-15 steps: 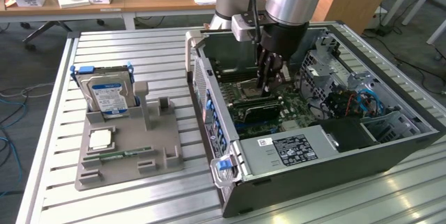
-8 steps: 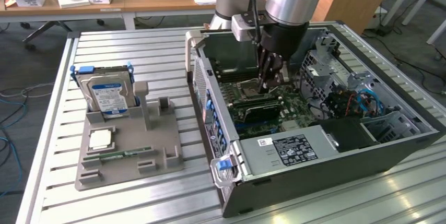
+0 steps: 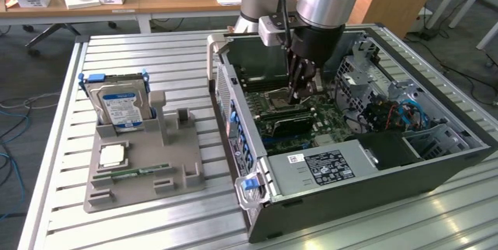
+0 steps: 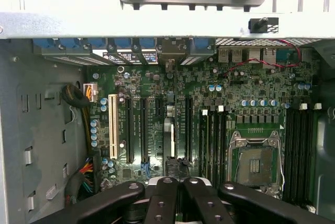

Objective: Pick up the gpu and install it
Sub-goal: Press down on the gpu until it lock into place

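- From my end, the gripper hangs down inside the open computer case, low over the motherboard.
- Its fingers are pressed together; in the wrist view the two black pads meet with no gap I can make out.
- The gpu looks to be the dark flat card directly below the fingertips, down among the slots in the middle of the board, so it is off the tray and inside the case.
- I can't tell whether the fingertips are bearing on its top edge or just hovering above it (the contact point is hidden behind the fingers in both views).
- On the tray, at the exterior view's left, the hard drive stands in its holder and the memory stick lies flat; the upright holder beside the drive is vacant.
- My read is that the pick and carry are done and the work is at the seating stage.
- Left to confirm is that the card sits fully home in its slot with its bracket lined up at the case's rear wall; neither view settles that.
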`<state>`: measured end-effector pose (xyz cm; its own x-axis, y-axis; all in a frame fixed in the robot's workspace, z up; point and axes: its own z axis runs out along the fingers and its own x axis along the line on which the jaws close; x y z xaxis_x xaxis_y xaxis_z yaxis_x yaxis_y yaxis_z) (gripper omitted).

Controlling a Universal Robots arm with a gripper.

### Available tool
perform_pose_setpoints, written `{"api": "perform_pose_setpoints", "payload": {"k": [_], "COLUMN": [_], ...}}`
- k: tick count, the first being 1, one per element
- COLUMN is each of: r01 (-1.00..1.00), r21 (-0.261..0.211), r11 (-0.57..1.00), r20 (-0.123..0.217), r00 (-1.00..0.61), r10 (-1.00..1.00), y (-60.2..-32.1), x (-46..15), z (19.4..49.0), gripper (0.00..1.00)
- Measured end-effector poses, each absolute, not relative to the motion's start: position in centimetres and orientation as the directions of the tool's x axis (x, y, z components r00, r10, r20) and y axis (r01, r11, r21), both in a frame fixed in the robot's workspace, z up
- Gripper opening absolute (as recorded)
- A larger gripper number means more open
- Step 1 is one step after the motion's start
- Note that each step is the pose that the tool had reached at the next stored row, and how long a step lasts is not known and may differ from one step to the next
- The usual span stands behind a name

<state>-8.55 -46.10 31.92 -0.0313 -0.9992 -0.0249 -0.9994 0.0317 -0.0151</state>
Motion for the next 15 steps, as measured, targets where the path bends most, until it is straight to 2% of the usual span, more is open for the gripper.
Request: {"api": "perform_pose_setpoints", "payload": {"k": [15], "r01": [-0.999], "r21": [-0.015], "r11": [0.032], "r20": [-0.025], "r00": [-0.031], "r10": [-0.999], "y": [-46.1], "x": [-8.6], "z": [29.8], "gripper": [0.10]}}
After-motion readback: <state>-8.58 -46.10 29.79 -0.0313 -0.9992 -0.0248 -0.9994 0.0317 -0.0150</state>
